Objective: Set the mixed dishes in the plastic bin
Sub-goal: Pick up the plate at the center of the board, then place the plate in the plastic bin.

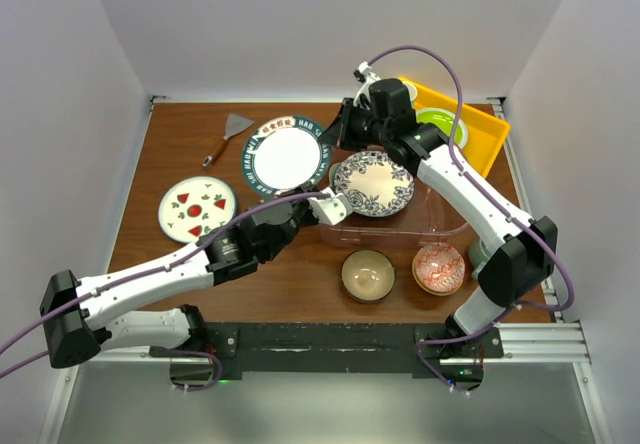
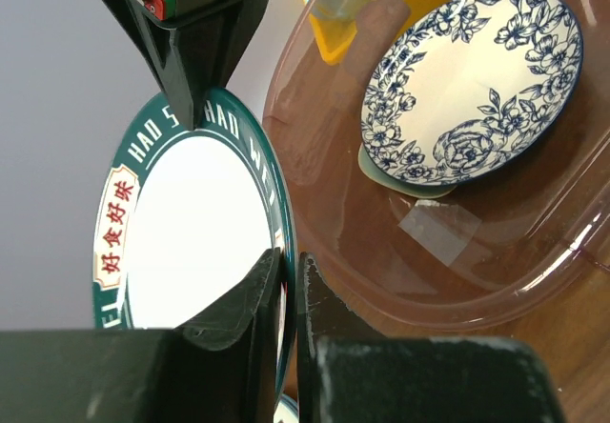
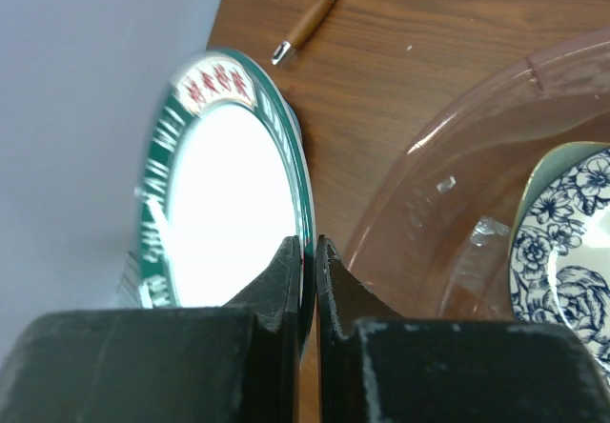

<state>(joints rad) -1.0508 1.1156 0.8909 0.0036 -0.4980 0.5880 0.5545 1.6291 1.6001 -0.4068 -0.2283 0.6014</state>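
Observation:
The dark-green lettered-rim plate (image 1: pixel 285 154) is held off the table, just left of the clear plastic bin (image 1: pixel 440 232). My left gripper (image 1: pixel 322 196) is shut on its near rim (image 2: pixel 284 285). My right gripper (image 1: pixel 340 134) is shut on its far rim (image 3: pixel 310 251). The blue floral plate (image 1: pixel 372 182) lies in the bin and also shows in the left wrist view (image 2: pixel 477 70). The white plate with red fruit marks (image 1: pixel 197 209) lies at the left. The tan bowl (image 1: pixel 367 274) and the red-patterned bowl (image 1: pixel 438 268) stand in front of the bin. I cannot make out the grey-teal mug.
A yellow tray (image 1: pixel 478 129) with a lime-green plate (image 1: pixel 437 122) stands at the back right, close behind the bin. A spatula with a wooden handle (image 1: pixel 228 134) lies at the back left. White walls close in three sides of the table.

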